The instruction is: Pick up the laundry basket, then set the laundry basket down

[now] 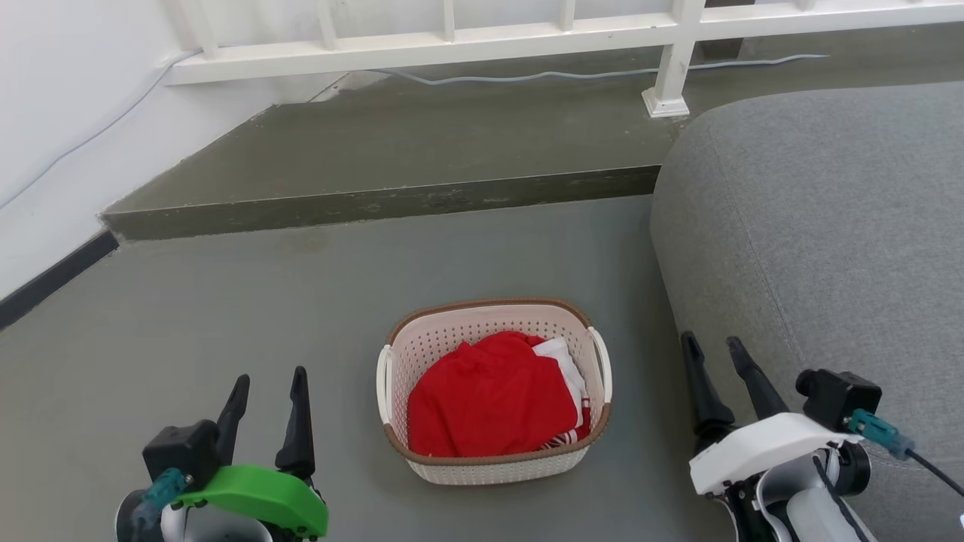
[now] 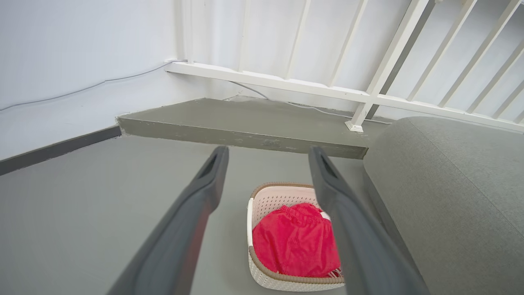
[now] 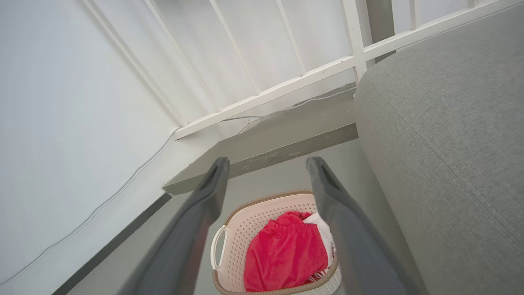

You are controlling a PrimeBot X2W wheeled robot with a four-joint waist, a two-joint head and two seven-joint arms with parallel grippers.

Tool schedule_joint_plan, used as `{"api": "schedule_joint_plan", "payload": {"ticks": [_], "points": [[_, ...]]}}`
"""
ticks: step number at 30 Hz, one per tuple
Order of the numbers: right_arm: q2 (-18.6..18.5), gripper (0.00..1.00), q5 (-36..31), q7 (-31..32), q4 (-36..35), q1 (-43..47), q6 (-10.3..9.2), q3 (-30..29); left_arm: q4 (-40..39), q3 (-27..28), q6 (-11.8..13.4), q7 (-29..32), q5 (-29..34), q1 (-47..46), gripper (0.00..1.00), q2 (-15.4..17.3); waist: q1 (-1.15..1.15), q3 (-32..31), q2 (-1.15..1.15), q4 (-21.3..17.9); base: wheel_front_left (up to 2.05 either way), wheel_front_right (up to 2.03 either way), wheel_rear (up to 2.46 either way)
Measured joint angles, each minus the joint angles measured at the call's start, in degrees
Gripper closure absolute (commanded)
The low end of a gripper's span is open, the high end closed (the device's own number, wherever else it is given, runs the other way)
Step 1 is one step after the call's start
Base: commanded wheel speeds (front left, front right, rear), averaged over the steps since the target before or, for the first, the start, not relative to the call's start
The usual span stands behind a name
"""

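Note:
The laundry basket (image 1: 482,467) is cream-white and perforated, with a brown rim and white side handles. It rests on the grey floor in the lower middle of the head view and holds red and white clothes. My left gripper (image 1: 269,382) hangs open to the basket's left, well apart from it. On the basket's other side my right gripper (image 1: 712,346) is open too, clear of the handle. In the left wrist view the basket (image 2: 262,200) shows between the two open fingers (image 2: 213,172). The right wrist view has the basket (image 3: 241,223) below its spread fingers (image 3: 215,180).
A grey sofa (image 1: 828,226) fills the right side, close to the basket and my right arm. A raised concrete step (image 1: 376,203) runs across behind the basket. Beyond it stand a white railing (image 1: 670,68) and a thin cable. A white wall (image 1: 53,128) is on the left.

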Motion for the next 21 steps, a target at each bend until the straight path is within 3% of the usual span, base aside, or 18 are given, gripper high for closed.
{"api": "schedule_joint_plan", "payload": {"ticks": [21], "points": [[0.19,0.00,-13.40,-3.23,-2.07,1.77,-2.48,2.87,-0.83,-1.77,2.32,-3.77,10.56,2.29,0.00,-0.24,0.00,-0.28,0.00,-0.14,0.00,0.00,0.00]]}}
